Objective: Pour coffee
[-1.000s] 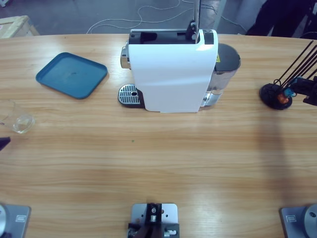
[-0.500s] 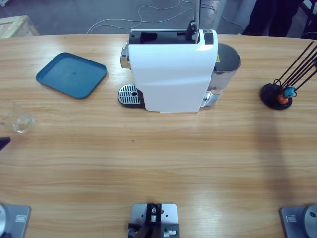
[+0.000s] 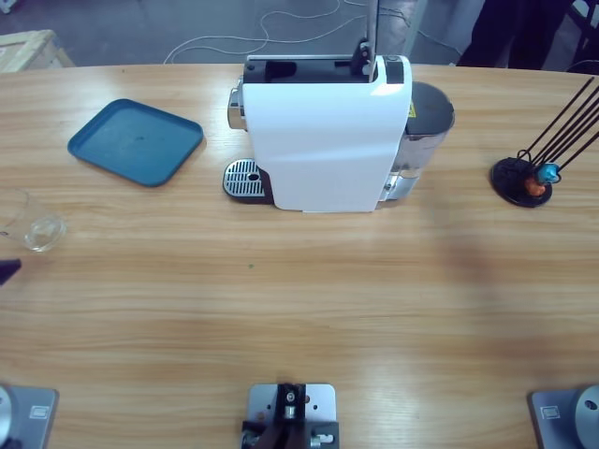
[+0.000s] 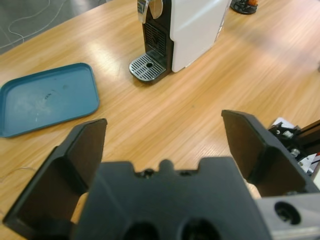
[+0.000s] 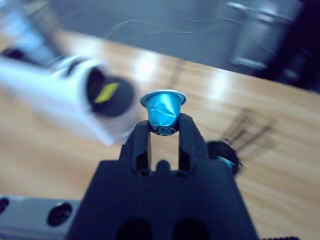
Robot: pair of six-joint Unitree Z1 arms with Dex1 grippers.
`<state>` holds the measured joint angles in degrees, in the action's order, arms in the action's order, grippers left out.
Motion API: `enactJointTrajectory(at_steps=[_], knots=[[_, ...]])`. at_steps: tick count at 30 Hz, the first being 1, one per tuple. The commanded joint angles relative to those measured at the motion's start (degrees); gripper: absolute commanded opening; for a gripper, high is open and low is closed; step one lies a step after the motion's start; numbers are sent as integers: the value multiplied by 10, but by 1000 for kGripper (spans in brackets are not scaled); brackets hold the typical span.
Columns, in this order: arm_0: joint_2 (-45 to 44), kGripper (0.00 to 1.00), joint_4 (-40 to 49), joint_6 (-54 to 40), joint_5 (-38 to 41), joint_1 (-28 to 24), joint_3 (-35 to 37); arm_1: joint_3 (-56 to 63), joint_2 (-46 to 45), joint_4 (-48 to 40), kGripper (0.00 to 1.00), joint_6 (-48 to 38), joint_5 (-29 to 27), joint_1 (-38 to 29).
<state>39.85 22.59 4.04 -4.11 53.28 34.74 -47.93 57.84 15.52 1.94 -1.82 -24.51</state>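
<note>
Right wrist view: my right gripper (image 5: 164, 134) is closed narrowly on a small blue capsule (image 5: 163, 112), which sits upright between the two black jaws with its silver-rimmed flange on top. Beyond it, blurred, lie the white coffee machine (image 5: 60, 97) and the wooden table (image 5: 280, 165); a black stand (image 5: 223, 152) shows just right of the jaws.

Left wrist view: my left gripper (image 4: 165, 145) is spread wide and holds nothing. It looks across bare tabletop toward the coffee machine (image 4: 182, 27), whose round perforated drip grate (image 4: 147, 68) is clear of any cup. A teal tray (image 4: 45, 97) lies flat to the left of the machine, well apart from it.

High view: neither arm is visible except a dark tip at the left edge (image 3: 6, 269), which I cannot assign. The coffee machine (image 3: 328, 131) stands at centre back with its top lever raised and its grey water tank (image 3: 426, 126) on the right. The tray (image 3: 136, 140) lies to its left. A clear glass (image 3: 33, 224) rests near the left edge of the table (image 3: 309, 309), well away from the drip grate (image 3: 245, 178); no coffee can be made out in it. The black stand (image 3: 524, 180), with thin black rods leaning up and right, sits at the far right, with small blue and orange items at its base.
</note>
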Motion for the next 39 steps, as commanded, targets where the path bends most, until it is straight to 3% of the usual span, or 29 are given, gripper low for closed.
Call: enactJointTrajectory(at_steps=[1, 5, 10, 16, 25, 39], knots=[[65, 1000, -14, -41, 4, -8, -14, -96, 85, 53, 0, 53, 15, -213], [66, 1000, -18, -37, 5, -38, -16, -180, 180, 54, 0, 69, 35, -253], [72, 1000, -34, -28, 9, -53, -27, -310, 296, 71, 0, 95, 66, -258], [76, 1000, -61, -26, 9, -53, -46, -427, 421, 148, 0, 203, 69, -259], [73, 1000, -62, -21, 9, -53, -49, -465, 482, 159, 0, 307, 61, -258], [79, 1000, -71, -20, 15, -54, -53, -494, 543, 155, 0, 321, 55, -208]])
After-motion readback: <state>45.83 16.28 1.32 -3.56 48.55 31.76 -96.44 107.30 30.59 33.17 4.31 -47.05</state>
